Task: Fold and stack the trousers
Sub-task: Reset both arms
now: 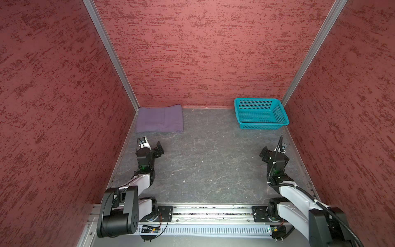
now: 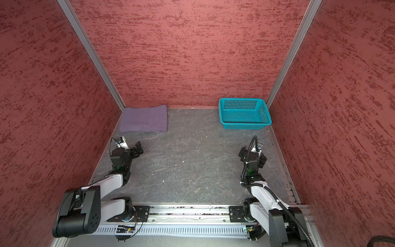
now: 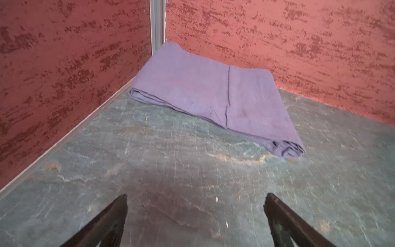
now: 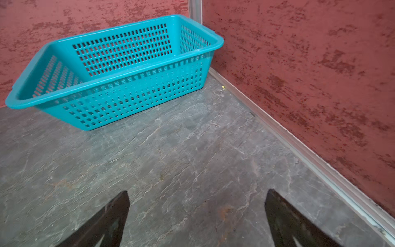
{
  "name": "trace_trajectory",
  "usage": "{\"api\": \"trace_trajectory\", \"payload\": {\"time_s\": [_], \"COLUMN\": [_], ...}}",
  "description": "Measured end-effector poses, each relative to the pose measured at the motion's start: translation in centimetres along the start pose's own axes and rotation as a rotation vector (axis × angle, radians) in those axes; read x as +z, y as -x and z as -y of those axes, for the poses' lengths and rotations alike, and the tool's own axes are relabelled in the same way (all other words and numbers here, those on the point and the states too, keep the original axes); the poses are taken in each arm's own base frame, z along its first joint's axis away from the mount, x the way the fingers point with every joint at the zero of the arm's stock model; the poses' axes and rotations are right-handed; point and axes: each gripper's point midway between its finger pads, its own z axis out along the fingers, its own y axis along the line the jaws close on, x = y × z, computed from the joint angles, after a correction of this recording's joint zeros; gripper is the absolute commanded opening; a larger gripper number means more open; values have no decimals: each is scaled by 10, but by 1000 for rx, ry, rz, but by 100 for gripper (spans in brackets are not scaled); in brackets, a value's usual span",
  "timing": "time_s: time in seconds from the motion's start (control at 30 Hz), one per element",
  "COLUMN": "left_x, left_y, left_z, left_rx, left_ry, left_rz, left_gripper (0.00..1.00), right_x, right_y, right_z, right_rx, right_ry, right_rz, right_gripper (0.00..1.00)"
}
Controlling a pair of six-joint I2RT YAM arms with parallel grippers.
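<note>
Lying in the far left corner of the grey stone-patterned surface [image 1: 203, 160], in both top views, the trousers [image 1: 159, 118] [image 2: 143, 118] are resting as a flat folded purple rectangle, its far edge and left edge touching the red walls [image 1: 203, 53]. A teal perforated basket [image 1: 265, 123] [image 2: 245, 123] is sitting in the far right corner, well apart from the cloth. The left fingers [image 1: 159, 147] [image 2: 139, 146] are hovering near the trousers' near edge without touching it, spread and grasping nothing. The right fingers [image 1: 264, 153] [image 2: 243, 152] are hanging at the right side, nearer than the basket, likewise released. Both arms are reaching out from a metal rail [image 1: 213, 211] at the near edge.

Looking from the left wrist, the trousers [image 3: 213, 96] are showing a stitched seam across the top layer and stacked fold edges along the side facing the camera. The left fingers [image 3: 111, 220] are standing wide apart over bare surface, short of the cloth.

Looking from the right wrist, the basket [image 4: 139, 92] is standing upright with nothing visible inside, close to the wall corner. The right fingers [image 4: 111, 218] are gaping wide over bare surface, apart from the basket.
</note>
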Motion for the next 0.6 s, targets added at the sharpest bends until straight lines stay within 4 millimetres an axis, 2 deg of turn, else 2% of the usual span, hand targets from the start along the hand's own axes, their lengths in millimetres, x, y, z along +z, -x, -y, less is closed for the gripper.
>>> {"api": "trace_trajectory", "payload": {"time_s": [0.13,0.23,0.4,0.5,0.6], "left_x": [13,22,23,24,33], "left_y": [9,15,0,-24,-18], "left_z": [8,14,25,26,37], "left_rx": [-3,2,42,65,92], "left_ry": [-37,-69,-113,-131,-174], "left_rz": [7,35,63,12,1], "left_gripper": [99,99,99,99,99], "right_x": [6,17,37,44,53], "right_y": [9,3,5,12,13], "right_z": [2,3,-10,-16,-22], "right_rx": [29,14,-24,-41,-60], "right_ry": [-19,-37,-23,-16,-10], "right_rz": [49,20,-16,-5,-9], "right_gripper": [99,99,99,99,99]}}
